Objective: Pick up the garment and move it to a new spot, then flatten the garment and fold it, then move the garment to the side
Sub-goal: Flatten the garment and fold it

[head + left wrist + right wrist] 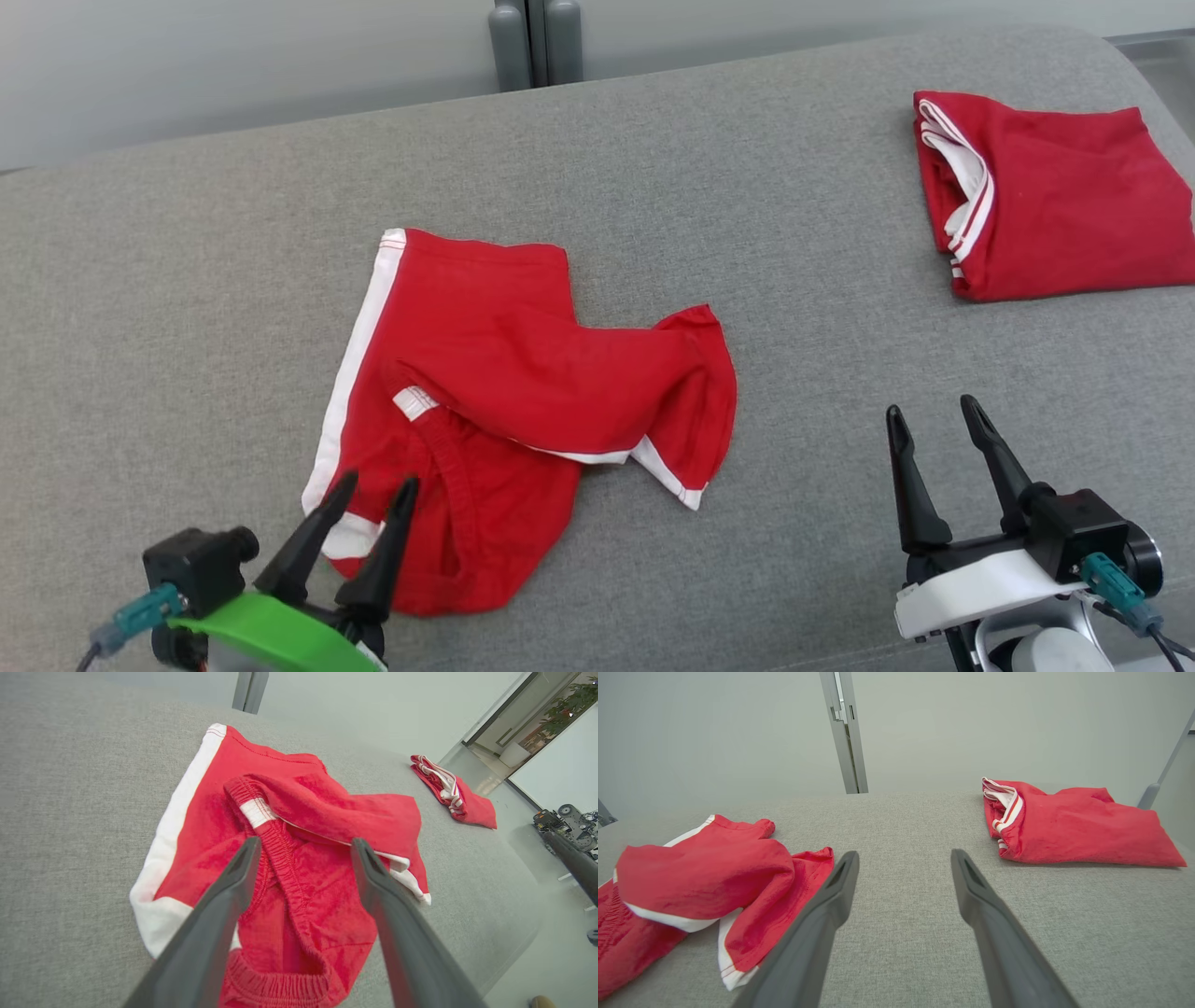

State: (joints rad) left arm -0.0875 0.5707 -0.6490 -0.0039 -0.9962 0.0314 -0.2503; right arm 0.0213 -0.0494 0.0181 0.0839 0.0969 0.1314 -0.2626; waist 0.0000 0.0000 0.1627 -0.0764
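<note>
One rumpled pair of red shorts with white side stripes lies centre-left on the grey cushion. Our left gripper hovers over its near edge, jaws spread and empty. Our right gripper, well to the right, is spread and empty too.

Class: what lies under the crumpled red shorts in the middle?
The shorts rest on the grey cushion, which shows all around them. One leg is folded over the rest, covering part of it; anything beneath the cloth is hidden.
</note>
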